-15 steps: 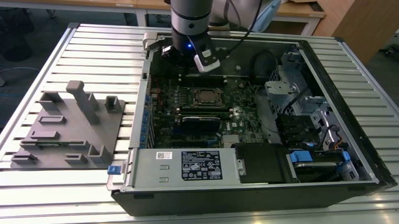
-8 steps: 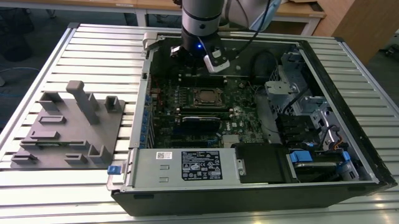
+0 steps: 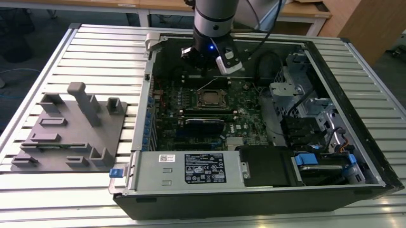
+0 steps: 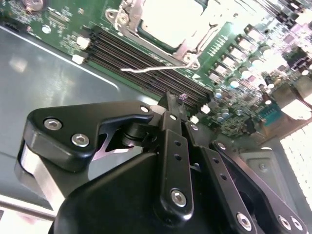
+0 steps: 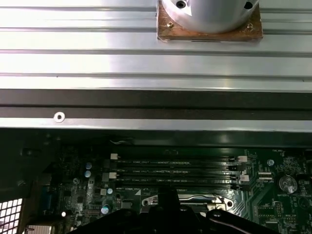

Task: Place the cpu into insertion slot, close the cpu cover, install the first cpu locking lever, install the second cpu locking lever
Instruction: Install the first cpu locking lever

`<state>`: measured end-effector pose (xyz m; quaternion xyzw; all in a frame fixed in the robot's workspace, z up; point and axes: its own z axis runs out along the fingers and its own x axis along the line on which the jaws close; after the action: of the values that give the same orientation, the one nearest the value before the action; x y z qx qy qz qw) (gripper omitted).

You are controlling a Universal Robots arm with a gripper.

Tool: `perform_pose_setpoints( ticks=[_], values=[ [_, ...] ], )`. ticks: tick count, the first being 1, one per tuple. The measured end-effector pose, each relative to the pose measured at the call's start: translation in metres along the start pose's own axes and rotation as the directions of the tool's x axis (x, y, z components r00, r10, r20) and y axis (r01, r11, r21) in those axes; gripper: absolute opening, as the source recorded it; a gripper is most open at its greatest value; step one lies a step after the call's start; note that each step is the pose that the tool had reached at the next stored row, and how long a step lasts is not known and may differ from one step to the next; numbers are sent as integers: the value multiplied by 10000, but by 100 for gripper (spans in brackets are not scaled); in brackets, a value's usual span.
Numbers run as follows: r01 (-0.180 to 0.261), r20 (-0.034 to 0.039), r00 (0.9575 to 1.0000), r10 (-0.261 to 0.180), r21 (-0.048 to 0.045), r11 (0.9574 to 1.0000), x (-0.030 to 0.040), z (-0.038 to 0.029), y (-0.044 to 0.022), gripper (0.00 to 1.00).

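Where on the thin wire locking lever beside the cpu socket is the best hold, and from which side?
The locking lever is best taken at its free hooked end, from above: it is a thin wire reaching over the memory slots, while its other end tucks in by the cpu cover, probably leaving little room.

Hand near cpu amid green board

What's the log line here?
black end effector: above black memory slots | silver square cpu: in dark insertion slot | thin wire lever: unlatched
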<state>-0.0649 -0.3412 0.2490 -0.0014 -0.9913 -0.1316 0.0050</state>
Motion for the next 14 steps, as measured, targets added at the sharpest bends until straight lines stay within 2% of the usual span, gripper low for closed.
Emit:
perform_pose_setpoints(
  ticks=[8,14],
  values=[
    [2,0,10000,-2,1,10000,-22,3,-1,10],
    [1,0,10000,-1,36,10000,-73,11,-2,10]
  ],
)
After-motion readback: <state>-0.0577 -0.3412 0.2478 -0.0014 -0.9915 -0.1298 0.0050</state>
